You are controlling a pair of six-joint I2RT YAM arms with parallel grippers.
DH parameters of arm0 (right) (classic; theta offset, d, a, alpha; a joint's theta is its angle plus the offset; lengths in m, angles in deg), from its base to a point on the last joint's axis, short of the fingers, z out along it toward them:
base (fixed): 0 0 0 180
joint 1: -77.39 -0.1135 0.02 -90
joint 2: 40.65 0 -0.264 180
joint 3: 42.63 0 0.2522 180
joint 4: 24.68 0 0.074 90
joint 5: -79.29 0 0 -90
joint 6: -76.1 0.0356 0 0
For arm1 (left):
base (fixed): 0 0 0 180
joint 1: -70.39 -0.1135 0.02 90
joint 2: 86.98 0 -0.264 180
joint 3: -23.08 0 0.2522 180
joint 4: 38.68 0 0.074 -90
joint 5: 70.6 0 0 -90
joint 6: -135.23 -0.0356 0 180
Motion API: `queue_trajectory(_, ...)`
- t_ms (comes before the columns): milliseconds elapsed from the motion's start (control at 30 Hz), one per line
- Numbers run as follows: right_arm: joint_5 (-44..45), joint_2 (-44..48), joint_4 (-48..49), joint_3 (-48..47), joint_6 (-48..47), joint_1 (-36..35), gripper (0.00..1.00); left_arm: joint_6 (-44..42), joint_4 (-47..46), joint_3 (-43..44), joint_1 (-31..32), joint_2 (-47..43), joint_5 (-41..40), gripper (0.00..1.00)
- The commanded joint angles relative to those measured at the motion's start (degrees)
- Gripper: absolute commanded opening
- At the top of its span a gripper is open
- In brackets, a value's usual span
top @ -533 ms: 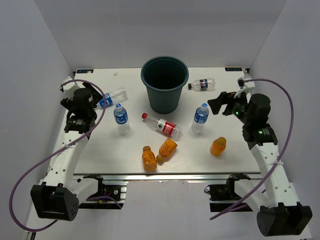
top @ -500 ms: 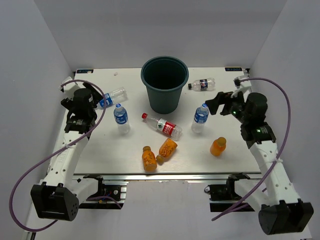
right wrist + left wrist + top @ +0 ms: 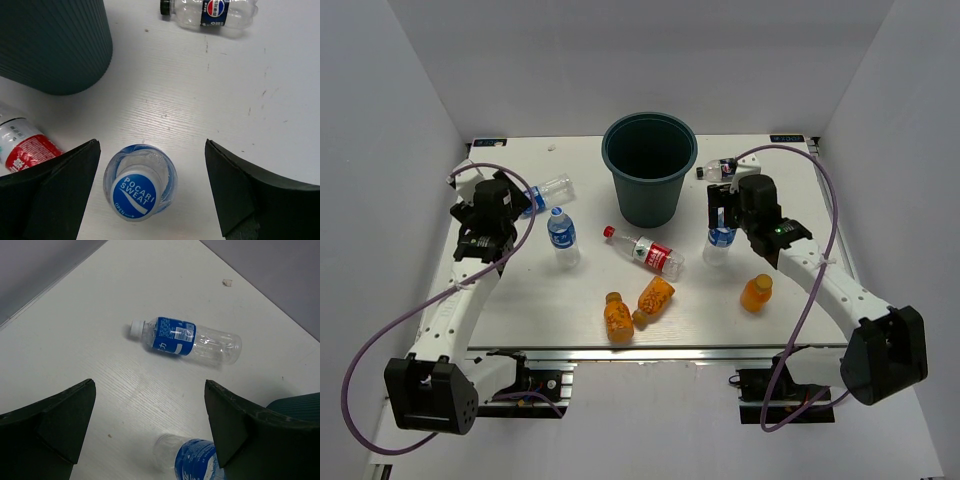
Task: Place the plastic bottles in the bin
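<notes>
Right gripper [image 3: 150,195] has swung in over upright bottle [image 3: 719,245] just right of bin [image 3: 648,200]; fingers open, straddling it, ready to descend. Left gripper [image 3: 150,425] open near lying bottle [image 3: 187,340].

Right gripper [image 3: 150,147] now above bottle [image 3: 139,187] (upright)

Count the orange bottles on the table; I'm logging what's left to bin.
3. One orange bottle at the front centre, a second just right of it, a third apart toward the front right. The bin's dark inside could hide more.
</notes>
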Motion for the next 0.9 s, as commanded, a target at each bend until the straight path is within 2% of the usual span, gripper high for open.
queue_trajectory(0, 4.2, 0.0, 4.3, -2.0, 1.1, -0.4, 0.89, 0.8, 1.7, 0.7, 0.0, 0.0, 0.7, 0.98)
queue_trajectory(67, 3.2, 0.1, 5.0, -1.0, 1.1, -0.4, 0.89, 0.9, 1.5, 0.5, 0.0, 0.0, 1.8, 0.98)
queue_trajectory(133, 1.1, 0.4, 6.0, -0.1, 1.3, -0.4, 0.85, 1.2, 1.2, 0.4, 0.0, -0.2, 3.5, 0.98)
queue_trajectory(200, -0.5, 1.0, 7.6, 1.4, 1.6, -0.4, 0.7, 2.1, 1.0, 0.1, 0.0, -0.2, 4.6, 0.98)
queue_trajectory(233, -0.9, 1.3, 7.8, 1.9, 2.3, -0.4, 0.59, 3.0, 1.1, 0.1, 0.0, -0.4, 5.6, 0.98)
queue_trajectory(300, -0.5, 1.8, 7.8, 2.5, 2.6, -0.4, 0.47, 4.5, 1.5, 0.0, 0.0, -0.4, 6.0, 0.98)
queue_trajectory(333, 0.3, 2.0, 7.8, 2.6, 3.3, -0.4, 0.37, 4.8, 2.0, 0.0, 0.0, -0.3, 6.6, 0.98)
queue_trajectory(433, 2.5, 3.6, 7.8, 1.7, 3.5, -0.3, 0.21, 6.4, 4.5, 1.2, 0.0, -0.3, 6.3, 0.98)
queue_trajectory(500, 4.5, 5.4, 7.8, 0.1, 3.5, -0.4, 0.16, 7.5, 5.5, 2.1, 0.0, -0.6, 5.8, 0.98)
queue_trajectory(600, 6.0, 8.4, 7.8, -3.3, 0.0, -0.4, 0.14, 8.4, 7.4, 3.2, 0.0, -1.3, 6.0, 0.98)
queue_trajectory(700, 4.7, 10.9, 11.6, -8.4, -3.6, -0.4, 0.1, 10.3, 14.3, 8.3, 0.0, -1.2, 5.0, 0.98)
queue_trajectory(800, -2.3, 10.7, 16.1, -13.2, -5.9, -0.4, 0.06, 11.1, 17.1, 10.4, 0.0, -3.9, 6.8, 0.98)
queue_trajectory(833, -5.1, 8.6, 16.8, -17.7, -6.1, -0.4, 0.05, 11.1, 16.5, 10.0, 0.0, -4.8, 7.4, 0.98)
queue_trajectory(867, -10.4, 7.2, 17.2, -20.3, -6.0, -0.4, 0.05, 11.0, 16.3, 9.8, 0.0, -5.9, 8.1, 0.98)
